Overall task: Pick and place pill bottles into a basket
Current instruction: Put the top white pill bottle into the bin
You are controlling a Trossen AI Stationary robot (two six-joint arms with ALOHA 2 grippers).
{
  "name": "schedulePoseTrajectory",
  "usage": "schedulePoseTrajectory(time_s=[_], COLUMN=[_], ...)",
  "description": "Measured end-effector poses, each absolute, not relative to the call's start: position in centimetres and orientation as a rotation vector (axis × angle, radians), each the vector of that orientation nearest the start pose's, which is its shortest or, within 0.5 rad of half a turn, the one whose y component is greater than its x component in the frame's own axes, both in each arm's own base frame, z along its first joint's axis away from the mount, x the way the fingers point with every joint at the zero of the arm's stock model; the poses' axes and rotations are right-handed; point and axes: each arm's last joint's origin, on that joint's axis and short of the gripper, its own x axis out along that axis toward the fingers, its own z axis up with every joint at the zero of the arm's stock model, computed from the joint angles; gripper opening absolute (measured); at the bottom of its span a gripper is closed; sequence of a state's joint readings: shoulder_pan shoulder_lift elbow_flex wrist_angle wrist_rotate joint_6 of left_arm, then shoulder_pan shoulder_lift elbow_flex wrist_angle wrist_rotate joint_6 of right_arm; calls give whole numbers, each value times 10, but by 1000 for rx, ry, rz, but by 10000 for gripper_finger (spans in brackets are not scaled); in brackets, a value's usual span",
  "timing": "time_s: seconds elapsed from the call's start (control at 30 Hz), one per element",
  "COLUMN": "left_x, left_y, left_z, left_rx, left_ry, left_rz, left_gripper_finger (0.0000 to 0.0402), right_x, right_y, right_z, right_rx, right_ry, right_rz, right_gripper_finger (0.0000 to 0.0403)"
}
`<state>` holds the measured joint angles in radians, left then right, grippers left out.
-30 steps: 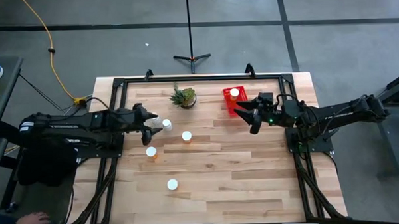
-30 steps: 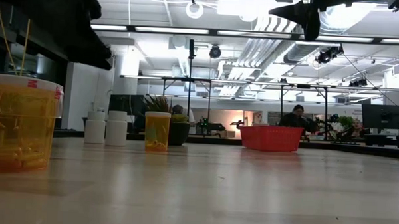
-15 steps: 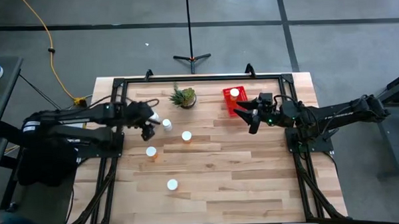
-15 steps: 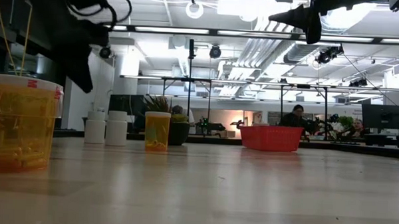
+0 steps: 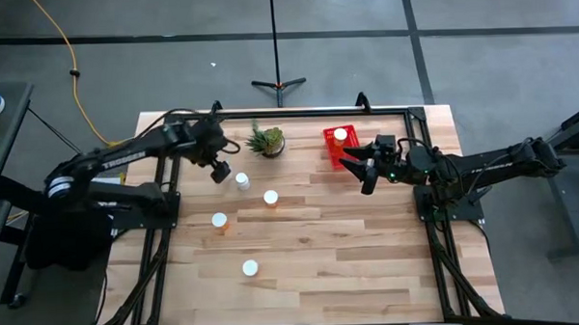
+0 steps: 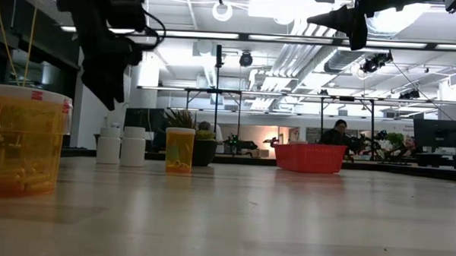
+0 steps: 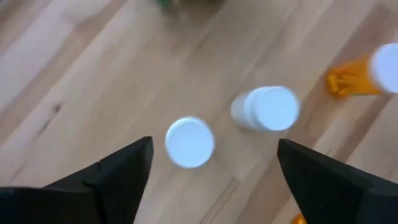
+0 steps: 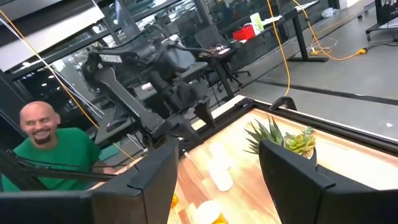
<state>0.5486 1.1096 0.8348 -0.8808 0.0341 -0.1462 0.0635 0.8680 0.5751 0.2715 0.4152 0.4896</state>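
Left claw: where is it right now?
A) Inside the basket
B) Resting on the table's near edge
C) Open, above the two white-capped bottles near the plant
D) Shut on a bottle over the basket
C: the left claw is open in its wrist view, with two white-capped bottles below it, near the plant, away from the basket.

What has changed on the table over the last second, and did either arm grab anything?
The left hand swung toward the far side of the table, nearer the potted plant, and now hangs open above two white-capped pill bottles, holding nothing. The right hand stayed open beside the red basket, which still holds one bottle. The bottles on the table did not move.
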Motion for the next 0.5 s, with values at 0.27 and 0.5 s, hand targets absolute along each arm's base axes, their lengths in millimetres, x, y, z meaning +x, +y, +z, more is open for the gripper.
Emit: schedulePoseTrajectory(time_s=[0.27, 0.5], left_x=[186, 195], left_y=[118, 123], left_z=[227, 214], left_rx=[-558, -548], left_ry=[1334, 1391], left_rz=[554, 530], left_gripper_finger=[375, 374], right_x=[196, 196], right_y=[1, 1], right_z=[289, 289], right_rx=[478, 478], right_ry=[-59, -59], right_rz=[-349, -349], right_gripper_finger=[216, 216])
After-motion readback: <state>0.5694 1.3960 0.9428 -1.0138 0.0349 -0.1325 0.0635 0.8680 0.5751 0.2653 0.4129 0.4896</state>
